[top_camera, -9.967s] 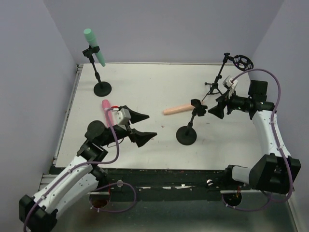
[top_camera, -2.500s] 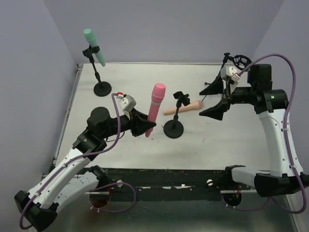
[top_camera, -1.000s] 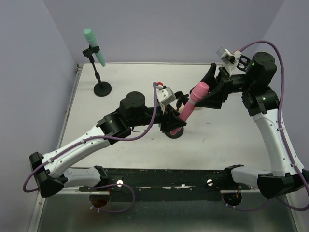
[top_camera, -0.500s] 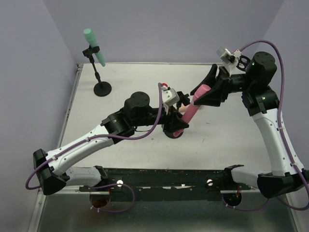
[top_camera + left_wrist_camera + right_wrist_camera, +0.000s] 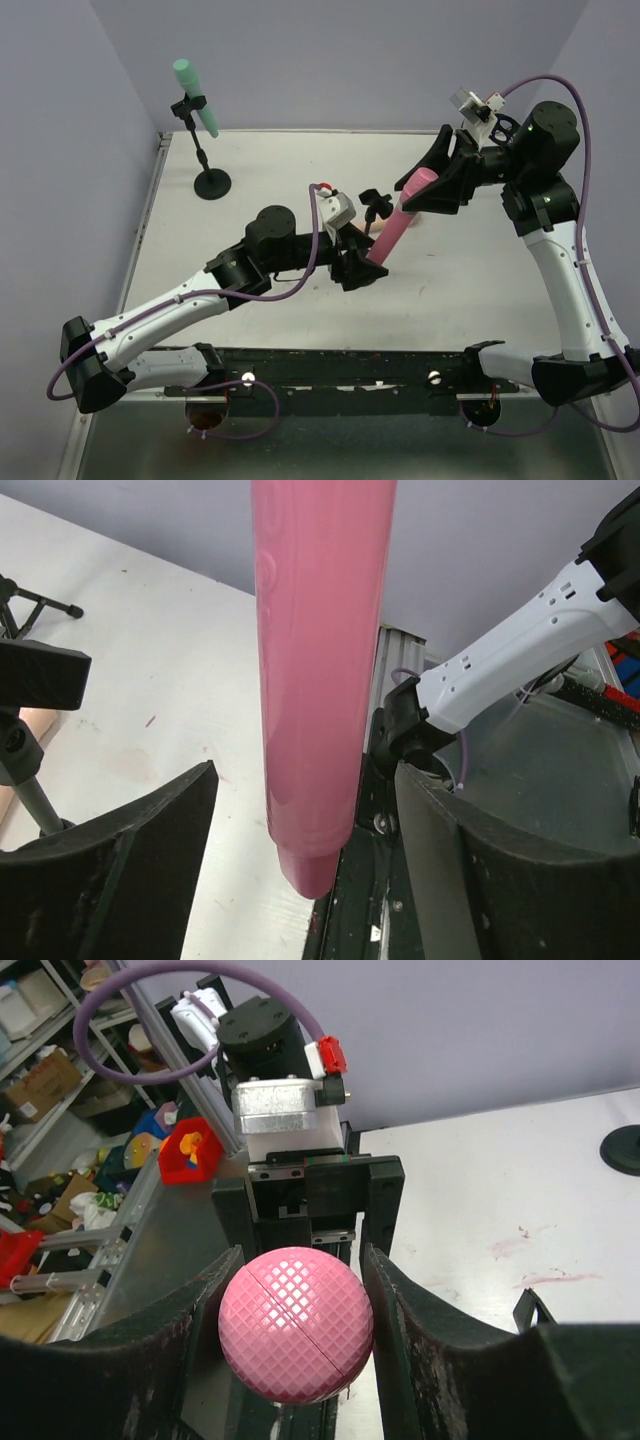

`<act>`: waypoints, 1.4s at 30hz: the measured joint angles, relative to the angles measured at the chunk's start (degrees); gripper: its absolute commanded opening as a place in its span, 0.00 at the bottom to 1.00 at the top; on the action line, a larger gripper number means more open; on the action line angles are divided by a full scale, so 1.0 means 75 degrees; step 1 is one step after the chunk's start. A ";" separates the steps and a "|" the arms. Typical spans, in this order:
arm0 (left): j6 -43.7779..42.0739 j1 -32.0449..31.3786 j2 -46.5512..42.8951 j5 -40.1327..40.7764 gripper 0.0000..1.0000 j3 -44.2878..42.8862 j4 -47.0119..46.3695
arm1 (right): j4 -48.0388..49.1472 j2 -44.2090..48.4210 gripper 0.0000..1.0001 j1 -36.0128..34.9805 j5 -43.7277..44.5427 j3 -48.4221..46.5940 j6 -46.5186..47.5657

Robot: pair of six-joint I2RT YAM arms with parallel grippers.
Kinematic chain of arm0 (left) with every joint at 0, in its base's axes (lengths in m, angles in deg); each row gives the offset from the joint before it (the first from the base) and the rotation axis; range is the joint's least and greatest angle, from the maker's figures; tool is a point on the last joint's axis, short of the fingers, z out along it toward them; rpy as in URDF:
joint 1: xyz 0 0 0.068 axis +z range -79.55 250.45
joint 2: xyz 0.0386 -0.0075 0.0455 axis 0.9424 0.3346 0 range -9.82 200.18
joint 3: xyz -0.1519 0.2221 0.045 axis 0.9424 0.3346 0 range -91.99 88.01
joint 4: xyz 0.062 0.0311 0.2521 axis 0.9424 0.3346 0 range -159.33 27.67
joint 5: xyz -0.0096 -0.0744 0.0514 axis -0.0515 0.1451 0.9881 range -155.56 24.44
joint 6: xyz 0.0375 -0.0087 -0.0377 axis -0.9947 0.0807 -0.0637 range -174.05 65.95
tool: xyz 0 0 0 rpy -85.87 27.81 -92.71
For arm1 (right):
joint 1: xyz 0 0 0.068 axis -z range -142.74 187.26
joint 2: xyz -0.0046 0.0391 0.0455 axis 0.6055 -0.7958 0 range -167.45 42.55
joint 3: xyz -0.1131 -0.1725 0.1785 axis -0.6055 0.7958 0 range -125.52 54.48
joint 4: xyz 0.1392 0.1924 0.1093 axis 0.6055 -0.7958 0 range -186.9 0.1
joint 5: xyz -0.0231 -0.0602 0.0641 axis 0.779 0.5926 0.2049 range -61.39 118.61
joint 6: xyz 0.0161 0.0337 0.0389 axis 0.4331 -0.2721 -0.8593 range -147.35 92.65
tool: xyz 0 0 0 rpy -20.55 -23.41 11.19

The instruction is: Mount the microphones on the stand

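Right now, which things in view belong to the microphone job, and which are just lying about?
Job: pink microphone; black clip stand beside it; teal microphone, already clipped in the far-left stand; peach microphone, lying on the table.
Lying about: red bin and cardboard box, both off the table in the background.

White arm links (image 5: 160, 314), black joints (image 5: 272, 226), purple cables (image 5: 86, 1015), black pincer fingers (image 5: 120, 880), red connector (image 5: 330, 1055)

White tabletop (image 5: 470, 290), lavender walls (image 5: 340, 60) on three sides, black rail (image 5: 340, 362) along near edge, reddish smudges (image 5: 520, 1248) on tabletop, red bin (image 5: 190, 1155), cardboard box (image 5: 40, 1095) off-table.
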 measured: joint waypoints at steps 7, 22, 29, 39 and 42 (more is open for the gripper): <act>0.0035 0.0003 -0.0259 0.0055 0.87 0.0994 -0.1419 | 0.0446 -0.0017 0.29 0.0000 -0.0003 -0.0052 -0.0469; 0.0070 0.0003 0.0187 0.0213 0.71 0.1099 -0.2836 | 0.1227 -0.0017 0.28 0.0000 -0.0061 0.0131 -0.1128; 0.0073 -0.0044 0.0297 0.0221 0.17 0.1052 -0.2824 | 0.1577 -0.0023 0.30 0.0003 -0.0050 0.0277 -0.1172; -0.0111 0.0061 -0.0134 0.0207 0.05 0.1119 -0.2014 | 0.1769 0.0096 0.97 0.0020 -0.0096 0.0874 -0.0997; -0.0224 0.0227 -0.0781 0.0210 0.05 0.1329 -0.1652 | 0.1370 0.0117 1.00 0.0117 -0.0125 0.0898 -0.0449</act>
